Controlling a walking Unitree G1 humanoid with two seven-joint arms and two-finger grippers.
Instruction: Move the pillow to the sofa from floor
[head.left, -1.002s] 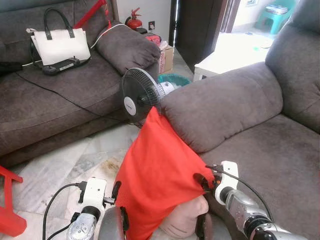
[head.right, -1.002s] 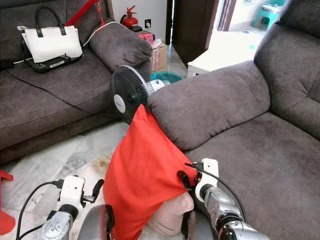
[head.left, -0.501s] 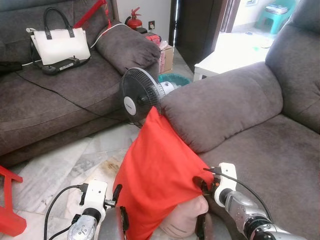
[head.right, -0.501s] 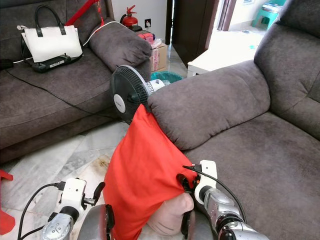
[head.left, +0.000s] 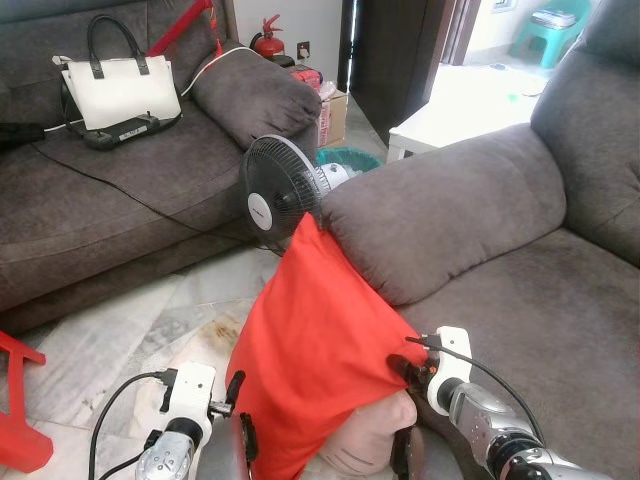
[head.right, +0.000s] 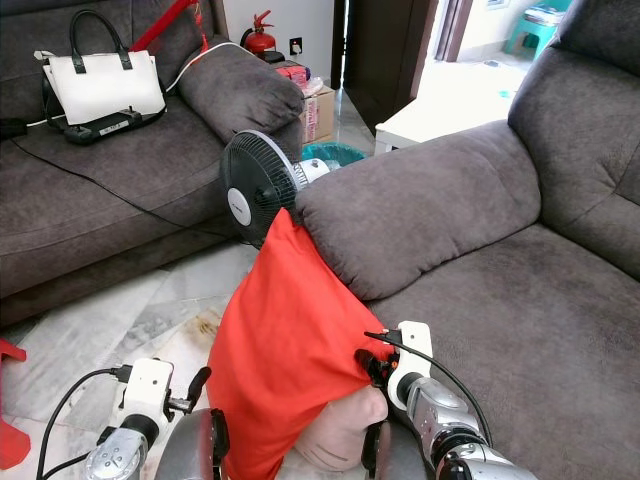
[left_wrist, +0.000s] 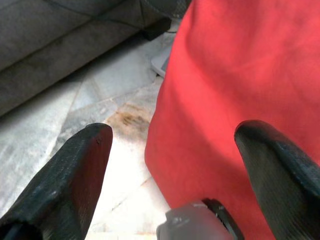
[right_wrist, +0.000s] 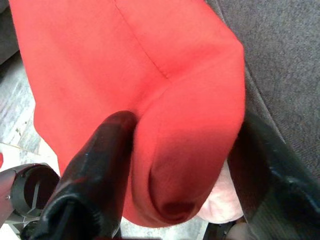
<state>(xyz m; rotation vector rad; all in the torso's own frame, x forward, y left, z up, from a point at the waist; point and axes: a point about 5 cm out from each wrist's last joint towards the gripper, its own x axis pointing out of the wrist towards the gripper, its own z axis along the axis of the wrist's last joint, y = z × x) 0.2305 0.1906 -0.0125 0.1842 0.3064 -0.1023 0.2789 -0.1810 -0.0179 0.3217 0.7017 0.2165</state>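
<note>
The red pillow (head.left: 310, 340) stands on end off the floor, its top corner leaning on the grey sofa's armrest (head.left: 440, 215). A pale pink rounded part (head.left: 372, 448) shows under the red cover. My right gripper (right_wrist: 185, 165) is open around a fold of the pillow's lower right edge, right next to the sofa seat (head.left: 560, 310). My left gripper (left_wrist: 180, 165) is open at the pillow's lower left side, above the tiled floor (head.left: 150, 320); one of its fingers (left_wrist: 75, 175) is over the tiles and the other is in front of the red cloth.
A black table fan (head.left: 278, 190) stands on the floor just behind the pillow. A second grey sofa (head.left: 90, 210) at the left carries a white handbag (head.left: 118, 90) and a black cable. A red stool (head.left: 15, 410) sits at the lower left.
Both arms have sunk a little. The pillow stays between the right gripper's open fingers and against the armrest, barely moved.
</note>
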